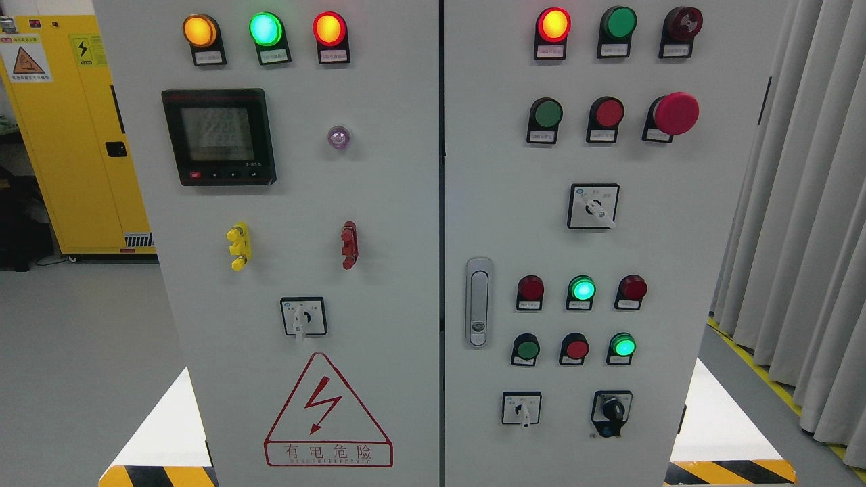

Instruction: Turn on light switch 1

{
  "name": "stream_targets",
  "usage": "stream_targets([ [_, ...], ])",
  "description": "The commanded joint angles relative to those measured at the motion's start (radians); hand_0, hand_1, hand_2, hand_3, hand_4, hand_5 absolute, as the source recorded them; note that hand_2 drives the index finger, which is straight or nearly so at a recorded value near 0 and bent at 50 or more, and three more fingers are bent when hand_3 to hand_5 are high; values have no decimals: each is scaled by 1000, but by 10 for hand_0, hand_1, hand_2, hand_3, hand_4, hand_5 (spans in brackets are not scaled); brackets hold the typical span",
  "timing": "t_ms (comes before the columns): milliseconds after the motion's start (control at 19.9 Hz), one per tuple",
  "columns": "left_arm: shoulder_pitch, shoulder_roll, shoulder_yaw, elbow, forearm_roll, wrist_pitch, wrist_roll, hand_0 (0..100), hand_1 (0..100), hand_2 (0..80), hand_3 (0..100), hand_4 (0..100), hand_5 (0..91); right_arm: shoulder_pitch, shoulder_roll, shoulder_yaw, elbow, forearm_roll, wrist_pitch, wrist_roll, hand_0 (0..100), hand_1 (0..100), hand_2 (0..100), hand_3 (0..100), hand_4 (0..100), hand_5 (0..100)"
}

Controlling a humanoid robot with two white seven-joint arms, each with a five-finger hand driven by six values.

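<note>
Grey control cabinet (379, 203) as seen from my head camera, neither of my arms in view. Left door: lit amber lamp (200, 31), green lamp (265, 29) and red lamp (329, 29) along the top edge, a digital meter (218, 136) below them, a selector switch (303, 316) above the red warning triangle (328, 412). Right door: a red mushroom button (675, 113) near the upper right corner, a door handle (478, 301) at the left edge.

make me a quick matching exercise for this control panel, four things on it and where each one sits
Things:
1. digital meter
2. red mushroom button
3. door handle
4. warning triangle

Places:
A. bottom of left door
B. left edge of right door
C. upper left door
D. upper right door

Pairs: 1-C, 2-D, 3-B, 4-A
</note>
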Motion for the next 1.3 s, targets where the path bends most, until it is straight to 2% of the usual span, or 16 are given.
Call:
stream_targets([
  [0,0,1,2,-8,2,-12,12,230,117,0,0,0,0,0,0,0,0,0,-1,1,0,500,40,0,0,0],
  [251,2,1,3,-36,2,-23,52,228,116,0,0,0,0,0,0,0,0,0,-1,1,0,500,40,0,0,0],
  [401,32,-4,11,-195,2,-47,141,222,121,0,0,0,0,0,0,0,0,0,-1,1,0,500,40,0,0,0],
  [602,74,-19,11,-384,0,-110,193,214,156,0,0,0,0,0,0,0,0,0,-1,1,0,500,40,0,0,0],
  [652,87,-19,9,-427,0,-133,199,216,168,0,12,99,0,0,0,0,0,0,-1,1,0,500,40,0,0,0],
  [702,98,-18,11,-474,0,-150,201,219,176,0,97,158,0,0,0,0,0,0,-1,-1,0,500,40,0,0,0],
  [752,107,-16,11,-526,0,-156,202,222,190,0,143,180,0,0,0,0,0,0,-1,-1,0,500,40,0,0,0],
  [852,127,-11,15,-643,-1,-156,208,239,238,20,230,286,0,0,0,0,0,0,-1,1,0,500,40,0,0,0],
  [903,132,-11,27,-701,-1,-158,225,239,238,20,230,286,0,0,0,0,0,0,-1,1,0,500,40,0,0,0],
  [953,133,-10,32,-761,-3,-158,253,251,283,69,264,334,48,0,0,0,0,0,-1,1,0,500,40,0,0,0],
  [1003,135,-8,32,-821,-3,-158,277,257,352,173,374,454,177,0,0,0,0,0,-1,1,0,500,40,0,0,0],
  [1103,153,-5,32,-954,-4,-158,291,255,367,171,381,463,189,0,0,0,0,0,-1,1,0,500,40,0,0,0],
  [1153,160,-1,32,-1020,-3,-156,293,256,395,202,421,490,239,0,0,0,0,0,-1,1,0,500,40,0,0,0],
  [1203,166,2,34,-1082,-3,-156,291,243,477,258,508,595,410,0,0,0,0,0,-1,1,0,500,40,0,0,0],
  [1253,170,4,34,-1140,-3,-155,290,206,515,321,595,700,573,0,0,0,0,0,-1,-1,0,500,40,0,0,0],
])
